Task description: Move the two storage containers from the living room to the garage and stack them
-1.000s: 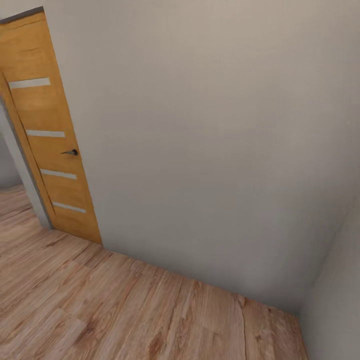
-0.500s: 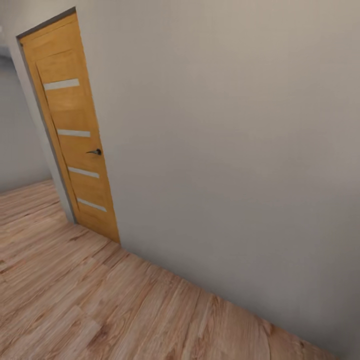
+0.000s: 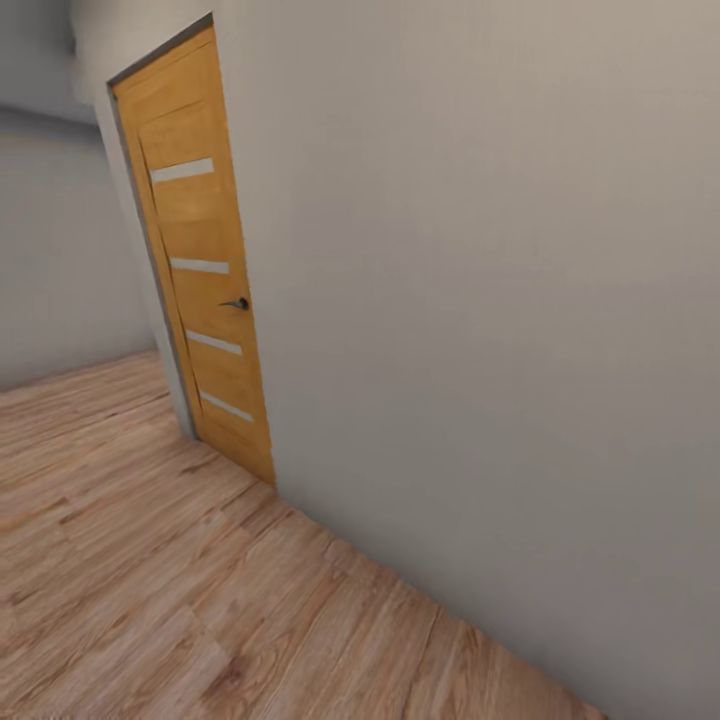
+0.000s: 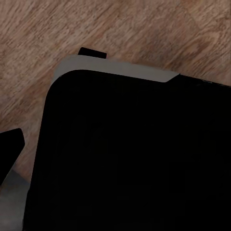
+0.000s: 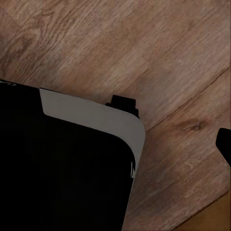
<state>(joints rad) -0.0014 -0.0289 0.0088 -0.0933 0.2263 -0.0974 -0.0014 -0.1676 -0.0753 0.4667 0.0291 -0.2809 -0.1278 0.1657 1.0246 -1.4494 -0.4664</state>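
The two storage containers are out of view, and so is the garage. In the left wrist view a black, grey-rimmed part of my own body [image 4: 134, 154] hangs over light wood planks [image 4: 144, 29], with one dark fingertip [image 4: 9, 149] at the picture's edge. The right wrist view is similar: the black body [image 5: 57, 168], wood planks [image 5: 144, 43] and one dark fingertip [image 5: 225, 144] at the edge. Too little of either gripper shows to tell whether it is open or shut.
A plain grey-white wall [image 3: 480, 300] runs close along my right. An orange wooden door [image 3: 205, 300] with pale stripes and a dark handle [image 3: 237, 303] stands shut in it. Left of the door the light wood plank flooring [image 3: 150, 580] runs on toward a further wall [image 3: 60, 250].
The whole head picture has shifted: the door now sits further right and more of the space to its left shows, so the camera has turned or moved. Nothing else differs.
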